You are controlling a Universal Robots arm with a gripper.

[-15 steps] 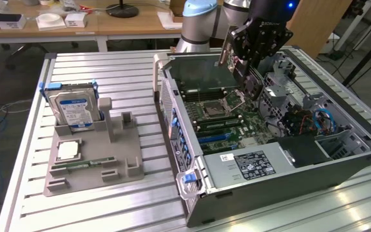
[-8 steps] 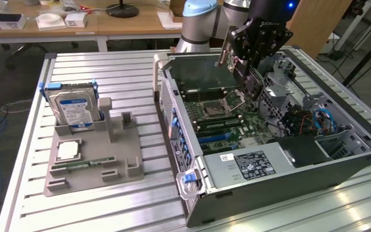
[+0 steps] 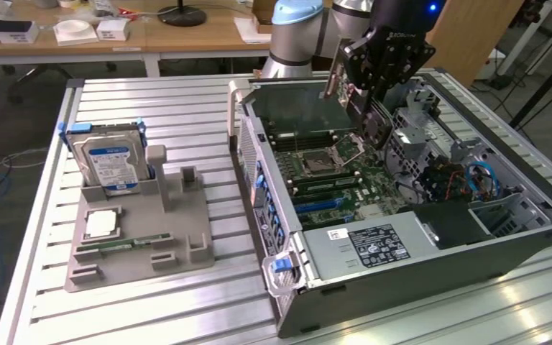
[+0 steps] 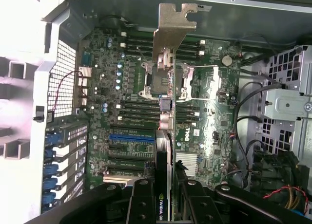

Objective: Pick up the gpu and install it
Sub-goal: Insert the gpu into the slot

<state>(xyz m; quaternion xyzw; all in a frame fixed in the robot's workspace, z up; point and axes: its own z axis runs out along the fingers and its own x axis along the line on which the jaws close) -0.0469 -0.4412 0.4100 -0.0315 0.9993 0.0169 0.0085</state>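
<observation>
My gripper hangs over the open computer case, shut on the gpu. In the wrist view the gpu stands on edge between my gripper's black fingers, with its black cooler at the gripped end. Its silver end bracket sticks out at the far end. The card hovers above the motherboard, over the processor socket. It lies crosswise to the blue expansion slot and does not touch the board.
A grey fixture on the slatted table at the exterior view's left holds a hard drive, a processor chip and a memory stick. Drive cages and cables fill the case's right side. The power supply sits at its near end.
</observation>
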